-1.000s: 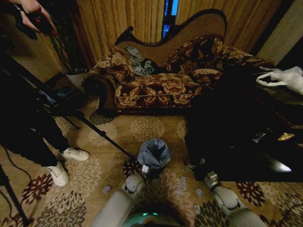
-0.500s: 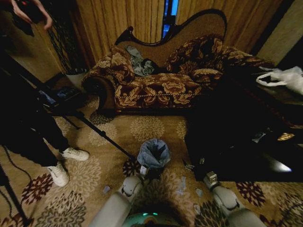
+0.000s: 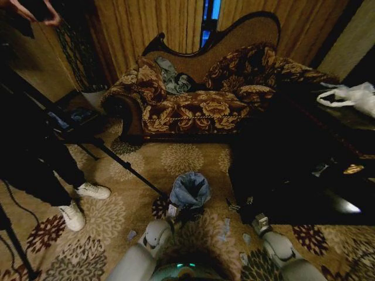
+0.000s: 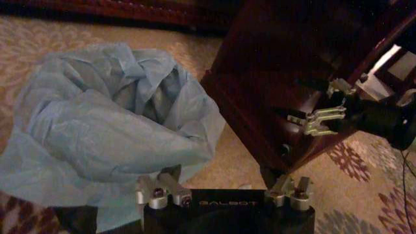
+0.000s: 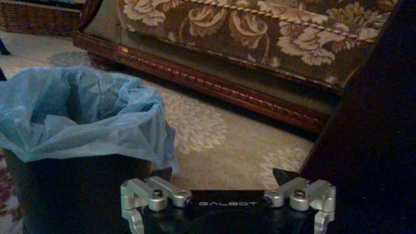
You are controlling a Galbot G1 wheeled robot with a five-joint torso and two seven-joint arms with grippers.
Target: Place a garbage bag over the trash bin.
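Observation:
The trash bin (image 3: 188, 206) stands on the patterned carpet just in front of me, small, dark and round. The pale blue garbage bag (image 3: 190, 188) lines it, and its wrinkled rim is folded out over the bin's edge. From the left wrist the garbage bag (image 4: 110, 131) bulges wide, and the right wrist view shows the garbage bag (image 5: 78, 117) draped over the trash bin (image 5: 71, 190). My left gripper (image 3: 173, 211) sits at the bin's near left side, open. One finger of the left gripper (image 4: 224, 189) is close to the bag's hanging edge. My right gripper (image 3: 261, 222) is open, to the bin's right and apart from it.
A dark low table (image 3: 304, 187) stands right of the bin, with a white plastic bag (image 3: 351, 96) on its far end. A floral sofa (image 3: 199, 99) is behind. A tripod leg (image 3: 129, 170) slants toward the bin, beside a person's shoes (image 3: 82, 202). Paper scraps (image 3: 225, 225) litter the carpet.
My left arm has risen a little, with its gripper still beside the bin. The right arm, the bin and the bag have not moved.

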